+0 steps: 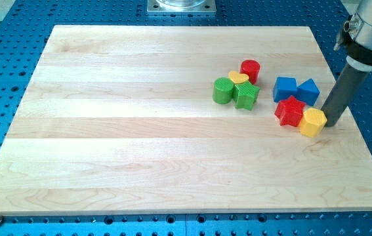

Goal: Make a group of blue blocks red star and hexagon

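Two blue blocks sit side by side at the view's right: a blue cube-like block [285, 88] and a blue triangular block [309, 90]. Just below them a red star [290, 111] touches a yellow hexagon [313, 122] on its right. My tip [330, 122] is at the yellow hexagon's right side, touching or nearly touching it. The dark rod rises from there to the view's upper right.
A second cluster lies to the left: a green cylinder [223, 90], a green star [246, 94], a yellow heart [239, 78] and a red cylinder [250, 69]. The wooden board [140, 131] lies on a blue perforated base; its right edge is near my tip.
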